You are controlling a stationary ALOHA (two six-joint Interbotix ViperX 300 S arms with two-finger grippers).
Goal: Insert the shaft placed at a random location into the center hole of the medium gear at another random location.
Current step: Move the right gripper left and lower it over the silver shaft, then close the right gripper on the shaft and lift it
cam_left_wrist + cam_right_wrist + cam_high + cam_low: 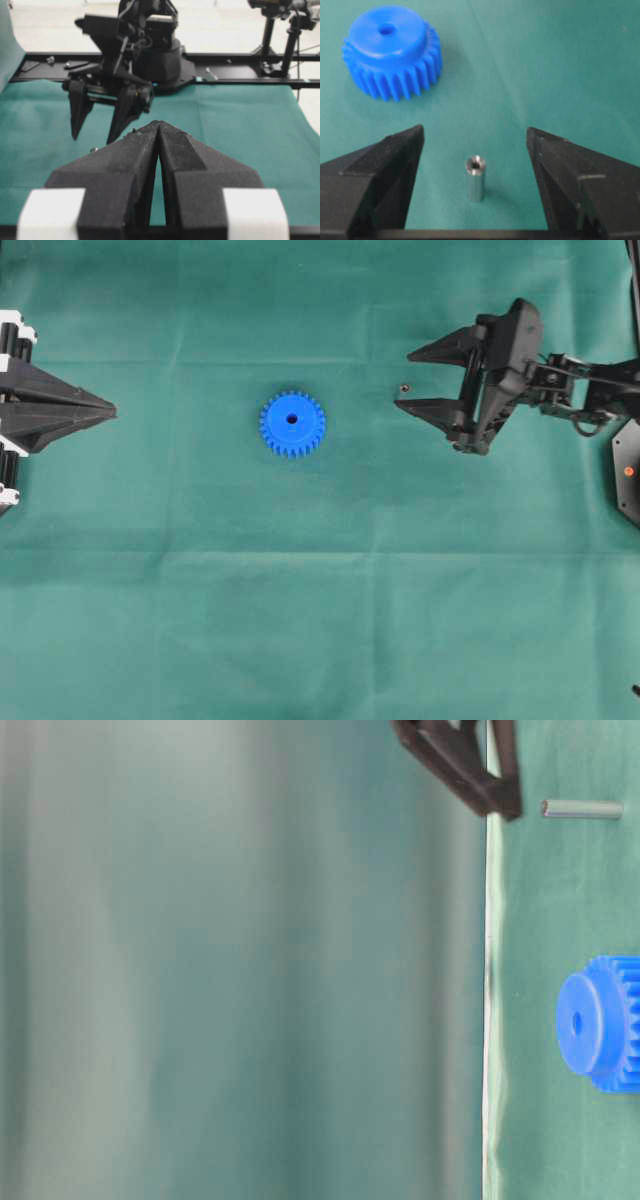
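Right tool (475,145) is spread wide around the upright shaft (475,178), medium gear (390,50) sits apart; left tool (159,131) is pinched closed

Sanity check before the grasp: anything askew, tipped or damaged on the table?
Nothing stands out. The shaft stands upright between the open right gripper fingers, untouched. The medium gear lies flat, center hole up. The left gripper sits shut, apart.

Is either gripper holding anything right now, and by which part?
Nothing is held. The shaft stands free between the open right gripper; the left gripper is shut, empty.
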